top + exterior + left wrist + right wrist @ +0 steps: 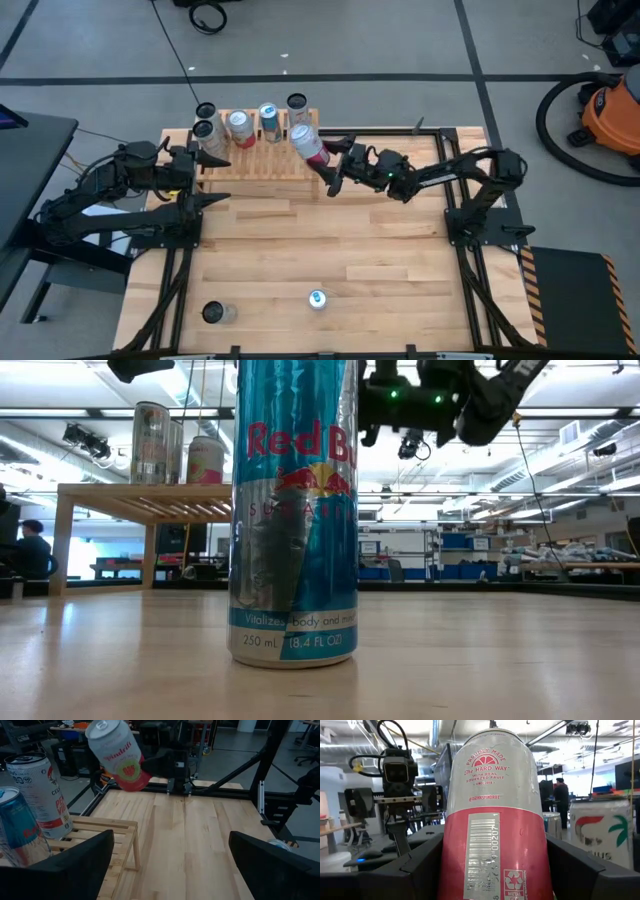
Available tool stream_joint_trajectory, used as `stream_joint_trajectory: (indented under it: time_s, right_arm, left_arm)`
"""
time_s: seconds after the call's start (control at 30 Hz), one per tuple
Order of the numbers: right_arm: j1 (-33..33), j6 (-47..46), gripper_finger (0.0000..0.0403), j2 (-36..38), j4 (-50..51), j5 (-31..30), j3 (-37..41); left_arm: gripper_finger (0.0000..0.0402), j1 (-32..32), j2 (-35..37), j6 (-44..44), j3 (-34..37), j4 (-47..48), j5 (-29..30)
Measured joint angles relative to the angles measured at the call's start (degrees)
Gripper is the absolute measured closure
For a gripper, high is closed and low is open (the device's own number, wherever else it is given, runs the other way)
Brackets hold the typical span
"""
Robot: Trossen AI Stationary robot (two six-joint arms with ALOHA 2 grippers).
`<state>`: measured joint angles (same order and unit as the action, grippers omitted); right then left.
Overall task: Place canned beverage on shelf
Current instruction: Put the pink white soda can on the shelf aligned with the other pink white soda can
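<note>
High view: right gripper [328, 160], arm stretched across the table, clamps a tilted red-and-white aluminium drink can [309, 145] over the right end of the pale slatted wooden shelf [262, 160], apparently lining up a free spot beside the standing cans; left gripper [212, 177] waits beside the shelf's left end. Left wrist view: the can [118, 755] hangs leaning above the shelf corner [112, 832], its own fingers [75, 865] spread wide; right wrist view: dark fingers [422, 865] flank the can [495, 820]

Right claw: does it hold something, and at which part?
The right claw holds a pink can by its lower body, tilted; left claw holds nothing.
</note>
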<state>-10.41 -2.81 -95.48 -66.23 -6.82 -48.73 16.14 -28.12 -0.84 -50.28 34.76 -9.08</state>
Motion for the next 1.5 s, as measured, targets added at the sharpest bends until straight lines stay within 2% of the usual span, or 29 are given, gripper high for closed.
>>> stream_joint_trajectory:
  time_s: [0.3, 0.53, 0.87, 1.5]
  right_arm:
    - [-0.3, 1.1, 0.0105, -8.8, -10.6, 1.4, 0.0]
    - [-1.0, 0.7, 0.0105, -16.2, -23.4, 2.5, 0.0]
    - [-1.4, 0.0, 0.0105, -21.6, -23.3, 3.7, -4.3]
    - [-3.4, 3.8, 0.0105, -21.7, -20.9, 4.0, -2.8]
  left_arm:
    - [0.0005, 0.0, 0.0, 0.0, 0.0, 0.1, 0.0]
    - [0.0005, 0.0, 0.0, 0.0, 0.0, 0.0, 0.0]
    - [0.0005, 0.0, 0.0, -1.8, 0.0, -0.3, 0.0]
    - [0.0005, 0.0, 0.0, -1.4, 0.0, 0.1, 0.0]
